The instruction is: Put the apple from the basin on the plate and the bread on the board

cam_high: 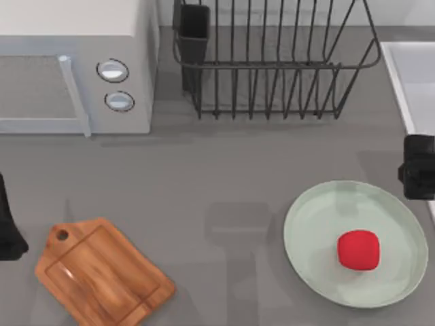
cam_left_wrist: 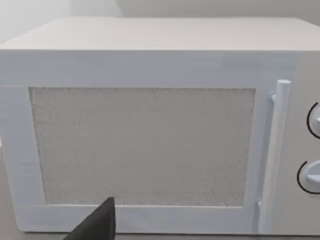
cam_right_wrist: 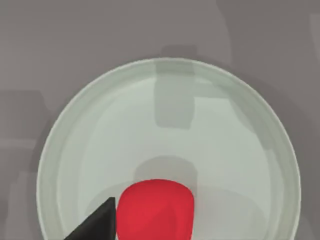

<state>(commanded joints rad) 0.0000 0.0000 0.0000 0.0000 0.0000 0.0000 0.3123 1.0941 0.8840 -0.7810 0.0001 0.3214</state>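
The apple (cam_high: 358,249) lies on the plate (cam_high: 319,204), a little toward the plate's right and lower part in the top view, resting on the flat inner floor and clear of the raised rim; the right wrist view shows the same apple (cam_right_wrist: 155,210) on the plate (cam_right_wrist: 165,110) from above, with a dark fingertip (cam_right_wrist: 97,225) of the right end effector just beside it. The plate sits on the grey surface (cam_high: 224,176) at the right side. Beyond it, at the right edge, is part of the basin (cam_high: 411,75), and just below that the dark body of the right arm (cam_high: 418,166); whether its end effector is apart or together I cannot tell. The board (cam_high: 102,275) lies bare at the lower left, tilted, its handle pointing up and left. The left arm (cam_high: 8,227) sits at the left edge near the board; its end effector's state I cannot tell either. A black wire dish rack (cam_high: 272,61) stands at the top centre, and a white microwave (cam_high: 75,68) at the top left, which the left wrist view faces door-on (cam_left_wrist: 142,145).
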